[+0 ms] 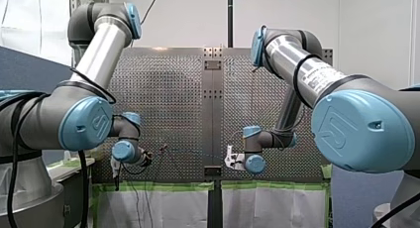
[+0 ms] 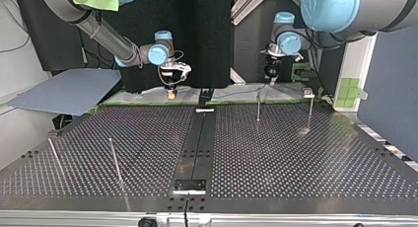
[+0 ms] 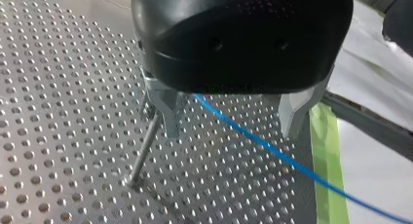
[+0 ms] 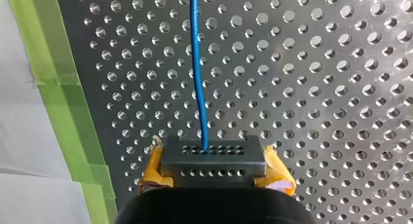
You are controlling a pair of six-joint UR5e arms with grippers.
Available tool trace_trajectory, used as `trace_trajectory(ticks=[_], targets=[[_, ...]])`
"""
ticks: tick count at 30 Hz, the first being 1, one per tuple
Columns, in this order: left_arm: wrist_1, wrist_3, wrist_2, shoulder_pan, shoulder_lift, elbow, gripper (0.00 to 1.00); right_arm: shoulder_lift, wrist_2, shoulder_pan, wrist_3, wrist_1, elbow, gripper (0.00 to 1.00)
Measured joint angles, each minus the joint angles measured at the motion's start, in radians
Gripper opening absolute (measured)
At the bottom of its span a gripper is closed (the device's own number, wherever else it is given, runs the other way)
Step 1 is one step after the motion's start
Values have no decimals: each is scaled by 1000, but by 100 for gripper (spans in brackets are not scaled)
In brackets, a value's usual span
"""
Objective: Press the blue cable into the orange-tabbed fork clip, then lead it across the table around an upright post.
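So, my left pincer [image 3: 229, 118] hangs wide open right beside an upright post [image 3: 143, 151], with the blue cable [image 3: 253, 139] running through its gap. My right pincer [image 4: 213, 158] pinches that cable's end over the surface [image 4: 316, 87].

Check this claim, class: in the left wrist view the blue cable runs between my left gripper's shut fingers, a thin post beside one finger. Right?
One slip: the left wrist view shows my left gripper open, not shut. The blue cable does run between its fingers, the thin post beside one.
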Motion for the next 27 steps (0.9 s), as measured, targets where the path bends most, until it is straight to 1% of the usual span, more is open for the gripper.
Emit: trace_trajectory(ticks=[3,9,11,16,20,24,27], targets=[[-6,-18,10,-7,26,-6,100,0,0,0,0,1,0,0],[-3,-27,14,-22,75,-8,100,0,0,0,0,3,0,0],[1,-29,8,-27,92,-8,100,0,0,0,0,4,0,0],[7,-30,-34,-38,136,-8,100,0,0,0,1,4,0,0],[16,-28,-52,-43,128,-8,100,0,0,0,2,4,0,0],[41,-8,-58,-47,96,-8,100,0,0,0,2,5,0,0],[52,-2,-59,-49,71,-8,100,0,0,0,2,5,0,0]])
